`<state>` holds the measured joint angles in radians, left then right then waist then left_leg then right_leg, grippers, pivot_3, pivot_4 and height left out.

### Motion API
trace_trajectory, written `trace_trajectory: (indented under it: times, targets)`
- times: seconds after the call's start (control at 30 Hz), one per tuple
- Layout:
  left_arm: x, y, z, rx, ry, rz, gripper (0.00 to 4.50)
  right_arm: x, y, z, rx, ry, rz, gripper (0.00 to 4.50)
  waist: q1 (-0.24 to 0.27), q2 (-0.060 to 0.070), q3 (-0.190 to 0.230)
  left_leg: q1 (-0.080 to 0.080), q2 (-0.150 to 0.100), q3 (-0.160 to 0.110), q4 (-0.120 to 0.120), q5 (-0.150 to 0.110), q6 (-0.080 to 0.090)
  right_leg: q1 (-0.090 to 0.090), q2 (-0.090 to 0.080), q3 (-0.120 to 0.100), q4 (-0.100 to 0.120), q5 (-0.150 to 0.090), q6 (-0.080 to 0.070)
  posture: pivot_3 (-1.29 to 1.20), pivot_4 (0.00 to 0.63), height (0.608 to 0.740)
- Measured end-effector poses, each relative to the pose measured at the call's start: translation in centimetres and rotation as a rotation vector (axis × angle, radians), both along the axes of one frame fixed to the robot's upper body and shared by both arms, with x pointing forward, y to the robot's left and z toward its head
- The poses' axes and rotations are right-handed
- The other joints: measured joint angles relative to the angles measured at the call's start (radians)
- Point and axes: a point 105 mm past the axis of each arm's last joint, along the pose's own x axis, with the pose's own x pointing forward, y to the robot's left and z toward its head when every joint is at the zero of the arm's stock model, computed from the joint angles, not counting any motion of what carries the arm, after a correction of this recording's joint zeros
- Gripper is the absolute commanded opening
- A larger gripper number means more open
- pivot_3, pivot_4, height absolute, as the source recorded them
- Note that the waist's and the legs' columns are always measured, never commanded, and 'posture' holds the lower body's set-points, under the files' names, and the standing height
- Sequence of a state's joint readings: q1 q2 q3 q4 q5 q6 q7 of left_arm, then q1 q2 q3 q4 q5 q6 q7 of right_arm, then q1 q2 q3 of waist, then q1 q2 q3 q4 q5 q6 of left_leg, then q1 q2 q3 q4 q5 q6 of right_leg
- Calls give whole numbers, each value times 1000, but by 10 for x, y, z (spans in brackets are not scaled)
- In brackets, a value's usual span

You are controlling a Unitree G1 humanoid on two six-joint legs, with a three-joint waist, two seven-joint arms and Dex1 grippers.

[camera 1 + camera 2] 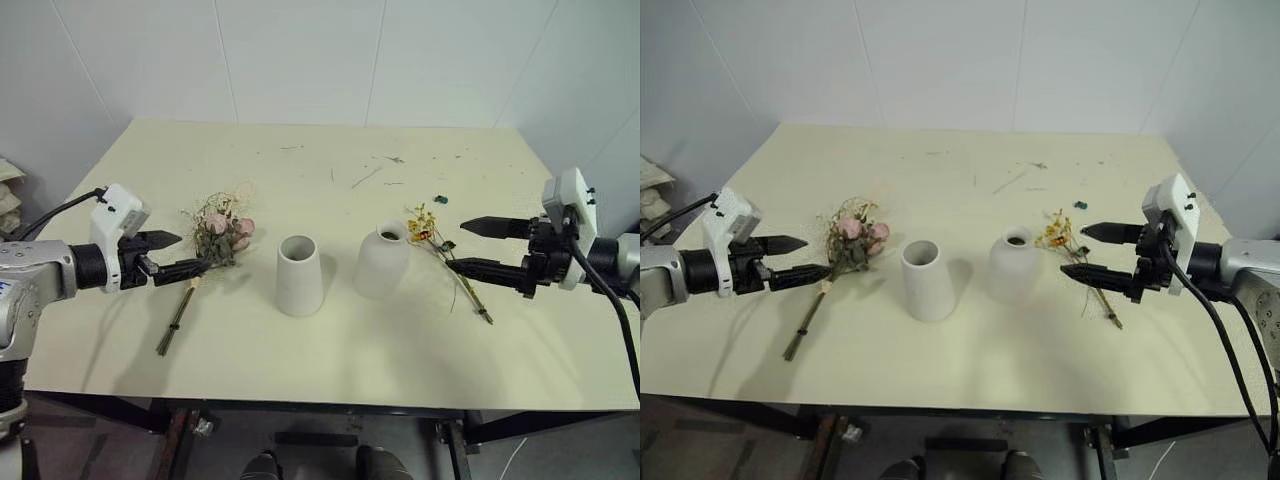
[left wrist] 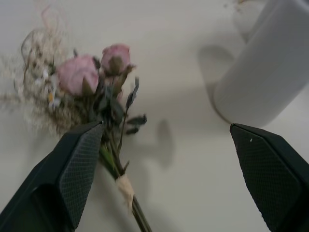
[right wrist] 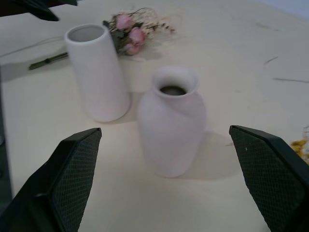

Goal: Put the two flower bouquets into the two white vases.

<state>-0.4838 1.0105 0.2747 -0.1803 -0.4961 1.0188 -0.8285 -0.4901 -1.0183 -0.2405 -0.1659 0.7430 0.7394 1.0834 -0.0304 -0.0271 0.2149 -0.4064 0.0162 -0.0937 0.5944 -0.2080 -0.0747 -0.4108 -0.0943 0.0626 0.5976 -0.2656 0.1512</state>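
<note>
Both pincers open, empty: left [image 1: 170, 255], right [image 1: 480, 246]. Roses [image 1: 222, 235] light, brittle — grip bound stems nr tie. Sprig [image 1: 440, 250] flimsy; pinch stem gently.

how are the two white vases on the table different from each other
The cone vase has straight sides and a wide mouth; the bottle vase is rounded with a narrow, flared mouth. The cone vase stands nearer the rose bouquet, the bottle vase nearer the yellow sprig. Both are matte white, upright and empty.
</note>
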Motion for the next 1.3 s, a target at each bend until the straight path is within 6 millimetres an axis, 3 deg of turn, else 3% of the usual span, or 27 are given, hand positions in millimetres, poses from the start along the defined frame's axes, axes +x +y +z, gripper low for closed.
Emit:
trace_trajectory:
  times: [0.37, 0.57, 0.83, 1.0, 1.1, 1.3]
  targets:
    - [-2, 19, -19, 72, 154, 231, 4500, 1, 1, 2, -5, -4, 65, 4482, -1, 0, 0, 0, 0, 0, 0, 0, 0, 0, 0, 0, 0, 0, -1, 0, 150, 740]
    - [13, 21, -34, 120, 235, 304, 4500, 3, 3, -1, -7, -9, 62, 4482, 0, 0, 0, 0, 0, 0, 0, 0, -1, 0, 0, 0, 0, 0, 0, 0, 150, 740]
    - [38, 7, -62, 98, 350, 311, 4500, 1, 0, -1, -9, -15, 44, 4482, 3, 0, 0, 0, 0, 0, 0, 0, -1, -1, 0, 0, 1, 0, 0, 0, 150, 740]
    - [43, 2, -72, 114, 401, 302, 4500, 0, -3, 0, -6, -20, 29, 4482, -1, 0, 0, 0, 0, 0, 0, 0, -1, -1, 0, 0, 3, 0, 0, 0, 150, 740]
    - [45, 3, -73, 126, 422, 307, 3854, -3, -2, 1, -16, -25, 34, 4500, 1, 0, 0, 0, 0, 0, 1, 0, -1, -1, 0, 0, 3, 0, 0, 0, 150, 740]
    - [49, 4, -74, 143, 430, 329, 2023, -5, -6, 6, -15, -42, 17, 4500, 2, 0, 0, 0, -1, 0, 2, 0, -1, -1, 0, 0, 4, 0, 0, 0, 150, 740]
